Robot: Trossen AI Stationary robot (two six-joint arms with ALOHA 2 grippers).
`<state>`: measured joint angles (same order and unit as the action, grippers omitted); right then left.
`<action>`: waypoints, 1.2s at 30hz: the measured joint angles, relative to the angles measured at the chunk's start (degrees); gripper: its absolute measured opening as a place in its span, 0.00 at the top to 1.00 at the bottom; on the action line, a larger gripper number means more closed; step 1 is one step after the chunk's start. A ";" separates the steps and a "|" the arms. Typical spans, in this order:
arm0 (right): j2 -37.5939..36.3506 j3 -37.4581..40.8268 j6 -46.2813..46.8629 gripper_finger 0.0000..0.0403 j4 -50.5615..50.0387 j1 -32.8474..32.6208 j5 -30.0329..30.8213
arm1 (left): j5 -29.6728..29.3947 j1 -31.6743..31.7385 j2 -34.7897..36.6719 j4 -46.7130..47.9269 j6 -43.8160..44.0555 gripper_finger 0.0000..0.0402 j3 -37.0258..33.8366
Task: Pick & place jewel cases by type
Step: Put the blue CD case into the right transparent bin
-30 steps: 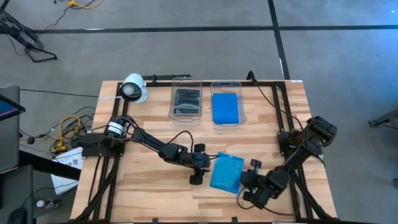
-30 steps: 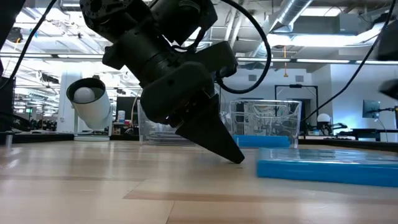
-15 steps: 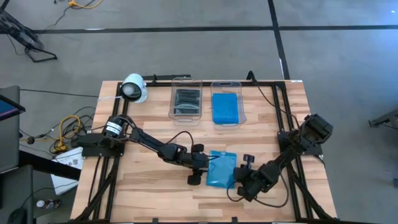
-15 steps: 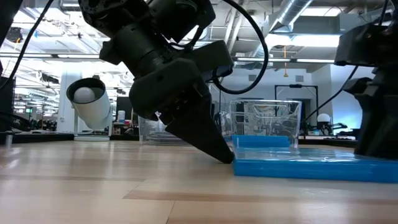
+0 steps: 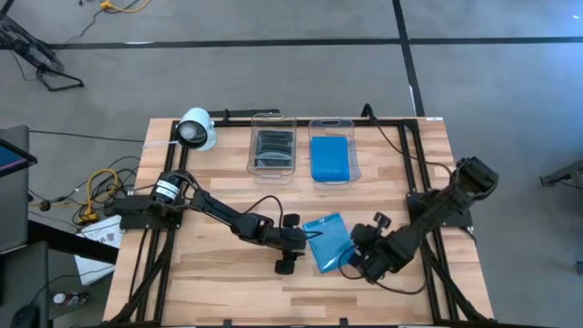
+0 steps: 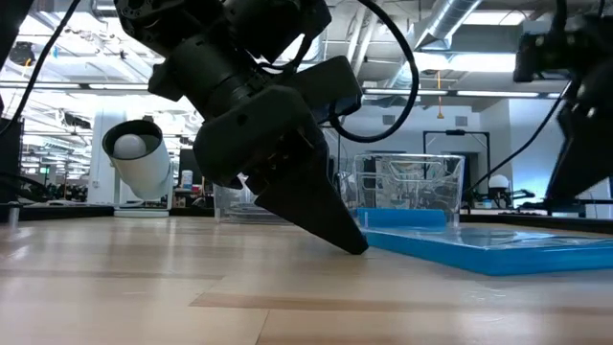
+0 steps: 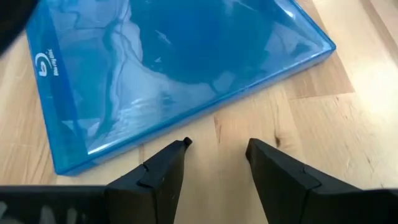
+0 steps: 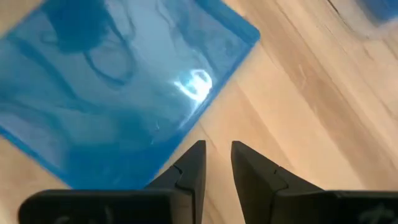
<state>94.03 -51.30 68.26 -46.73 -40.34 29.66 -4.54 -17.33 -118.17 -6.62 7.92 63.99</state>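
Lying near the table's front edge between both arms: the blue jewel case, flat, translucent, glossy, square-cornered. Flanking it, the left gripper, fingers parted a little and holding nothing, tips just short of one edge; the right gripper, fingers nearly together, also empty, beside the opposite edge. Risking a slide or spin across the smooth wooden table if slick plastic gets nudged instead of pinched. Waiting farther back: two clear tubs, the left tub holding dark cases, the right tub holding blue.
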 joint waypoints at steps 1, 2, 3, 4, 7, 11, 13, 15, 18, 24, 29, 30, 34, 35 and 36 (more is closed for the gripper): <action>-1.04 -0.01 1.84 0.83 -0.75 -0.34 -0.21 | -0.96 -0.10 0.00 0.14 0.02 0.57 0.02; -2.15 -0.01 3.77 0.83 -1.37 -0.65 -0.39 | -1.71 -0.17 -0.02 0.20 0.08 0.57 0.02; -3.34 -0.01 5.58 0.83 -1.50 -0.91 -0.29 | -2.03 -0.25 -0.02 0.18 0.18 0.57 0.02; -4.40 -0.01 7.08 0.83 -1.41 -1.17 0.44 | -2.15 -0.25 -0.02 0.01 0.18 0.57 0.00; -6.96 0.22 10.99 0.83 -0.22 -1.92 4.92 | -2.25 -0.37 -0.04 -0.69 -0.53 0.57 -0.07; -10.19 4.32 12.97 0.82 6.41 -1.17 4.62 | -2.89 -0.69 -0.07 -0.87 -2.02 0.57 -0.09; -11.99 7.78 14.03 0.81 12.35 -0.60 2.92 | -3.05 -0.73 -0.07 -0.91 -2.16 0.57 -0.09; -13.48 11.79 14.68 0.80 18.86 0.05 1.72 | -3.08 -0.73 -0.07 -0.92 -2.14 0.57 -0.09; -14.98 17.00 15.42 0.74 27.79 0.86 0.88 | -3.16 -0.78 -0.07 -0.93 -2.14 0.57 -0.09; -15.45 21.66 17.38 0.57 33.97 2.23 -2.57 | -3.92 -1.10 -0.09 -0.98 -2.14 0.57 -0.09; -12.89 21.96 17.83 0.43 34.25 4.32 -7.57 | -5.49 -1.17 -0.09 -0.97 0.66 0.57 -0.11; -12.35 21.96 17.82 0.42 34.18 4.80 -8.52 | -5.77 -1.19 -0.11 -0.95 2.23 0.57 -0.13; -10.24 21.78 15.75 0.39 36.80 6.38 -10.52 | -5.46 -0.52 -0.11 -1.00 8.09 0.57 -0.11; -9.67 21.78 15.07 0.39 38.40 6.76 -10.83 | -5.10 -0.39 -0.11 -1.00 9.20 0.57 -0.11; -9.20 21.78 14.20 0.40 40.09 7.17 -11.23 | -4.96 -0.31 -0.11 -1.00 10.06 0.57 -0.09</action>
<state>84.83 -29.52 82.46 -6.63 -33.17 18.43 -9.50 -17.65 -118.28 -7.62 17.98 63.90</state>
